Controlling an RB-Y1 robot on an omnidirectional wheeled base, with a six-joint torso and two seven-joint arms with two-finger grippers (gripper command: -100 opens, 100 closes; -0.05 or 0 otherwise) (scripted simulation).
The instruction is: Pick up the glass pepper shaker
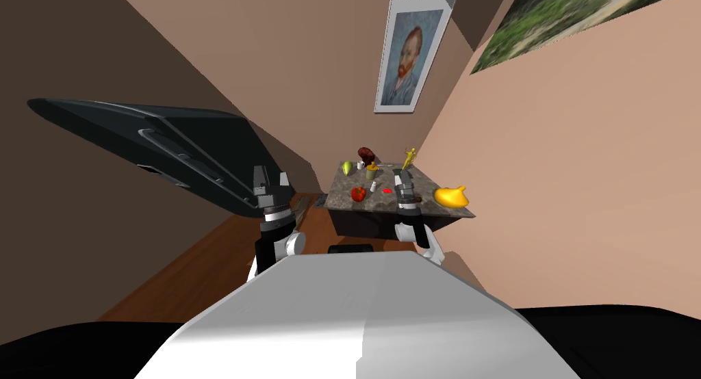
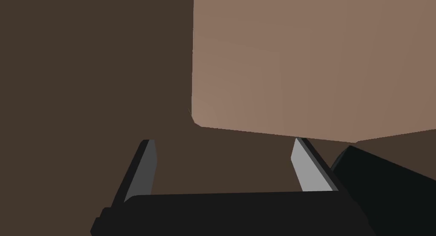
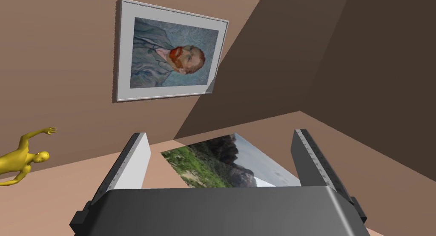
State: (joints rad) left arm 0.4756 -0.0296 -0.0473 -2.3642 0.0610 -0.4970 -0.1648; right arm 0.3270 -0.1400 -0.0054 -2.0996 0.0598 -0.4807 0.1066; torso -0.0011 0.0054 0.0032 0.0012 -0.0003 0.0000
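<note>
Head view: pepper shaker (image 1: 373, 186) just left of the spread right tool (image 1: 404, 181)

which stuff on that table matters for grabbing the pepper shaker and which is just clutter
For the job: small white shaker, open right gripper, table.
Just lying about: red pepper, yellow figurine, olive cup, wall portrait.

The right gripper (image 3: 220, 134) holds its two thin grey blade-like fingers (image 3: 133, 165) spread wide apart above its dark grey box body. Beyond them, on a tan wall (image 3: 64, 54), hangs a grey-framed painted portrait of a red-bearded man (image 3: 170, 52). A frameless landscape picture of green hills and pale sky (image 3: 221, 163) shows between the fingers. A small yellow human figurine with one arm raised (image 3: 23, 160) shows beyond the lighter finger, apart from it.
</note>
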